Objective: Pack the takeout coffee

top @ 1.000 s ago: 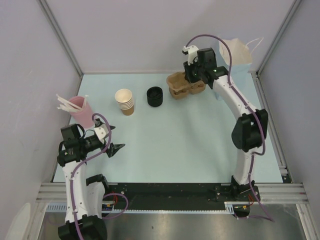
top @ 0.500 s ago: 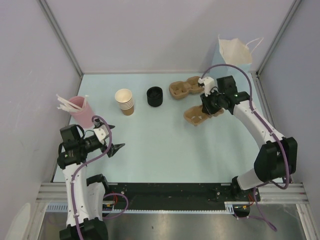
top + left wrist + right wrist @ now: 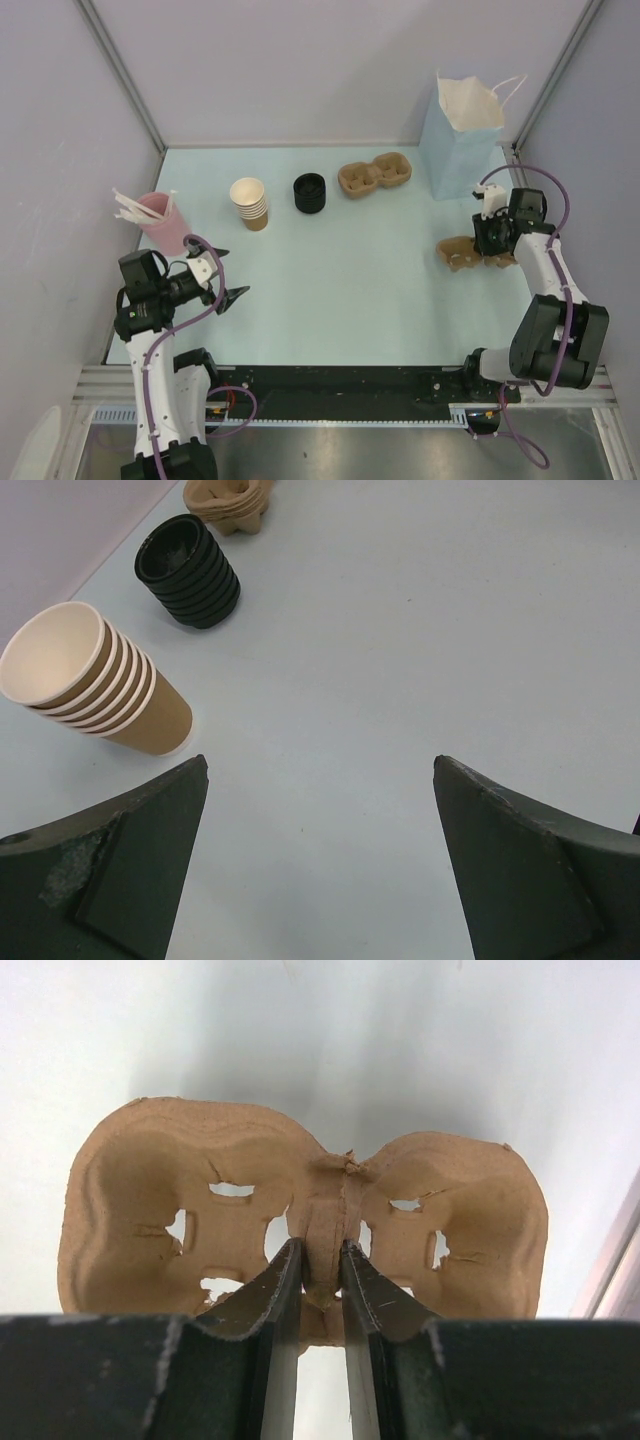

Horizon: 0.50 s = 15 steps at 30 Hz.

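Jaws of right gripper [image 3: 320,1260] clamped on the centre ridge of 1 pulp cup carrier [image 3: 180,1190], a hold that leaves its 2 wells free. Carrier is at the right side of the table [image 3: 350,290], near the blue paper bag [image 3: 460,135], probably staged for loading. Left gripper [image 3: 320,770] wide open and empty, facing the nested cup stack [image 3: 90,680] and black lid stack [image 3: 190,570]. No single takeout coffee in view.

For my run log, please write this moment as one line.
left gripper: open, holding nothing | right gripper: shut on cup carrier
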### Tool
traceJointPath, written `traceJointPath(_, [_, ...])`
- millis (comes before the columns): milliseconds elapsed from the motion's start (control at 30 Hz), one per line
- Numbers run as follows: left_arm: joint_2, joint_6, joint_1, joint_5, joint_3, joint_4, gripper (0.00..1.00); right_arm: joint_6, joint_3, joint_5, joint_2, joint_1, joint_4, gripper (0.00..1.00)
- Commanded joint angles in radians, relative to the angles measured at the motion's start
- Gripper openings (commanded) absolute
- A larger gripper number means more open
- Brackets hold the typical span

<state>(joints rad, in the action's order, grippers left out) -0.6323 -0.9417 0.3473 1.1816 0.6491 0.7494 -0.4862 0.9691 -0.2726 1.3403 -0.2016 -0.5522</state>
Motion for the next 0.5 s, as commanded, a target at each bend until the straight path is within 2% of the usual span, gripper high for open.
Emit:
traceJointPath(0, [0.013,-0.008,0.005,0.047,-0.008,-0.028,1.0,-0.028,-0.033,0.012,0.043,-0.035,0.107,0.24])
traceJointPath(233, [0.019,-0.009,0.005,0.049,-0.011,-0.03,1.0,0.005,-0.076,0.096,0.069,-0.038,0.196,0.32])
traceJointPath(367, [0.017,-0.009,0.005,0.052,-0.011,-0.028,1.0,-0.008,-0.083,0.089,0.042,-0.036,0.172,0.41])
traceJointPath(433, [0.017,-0.014,0.005,0.053,-0.011,-0.027,1.0,-0.015,-0.082,0.076,-0.005,-0.036,0.155,0.5])
traceJointPath(467, [0.017,-0.014,0.005,0.055,-0.011,-0.027,1.0,-0.02,-0.082,0.073,-0.024,-0.036,0.143,0.59])
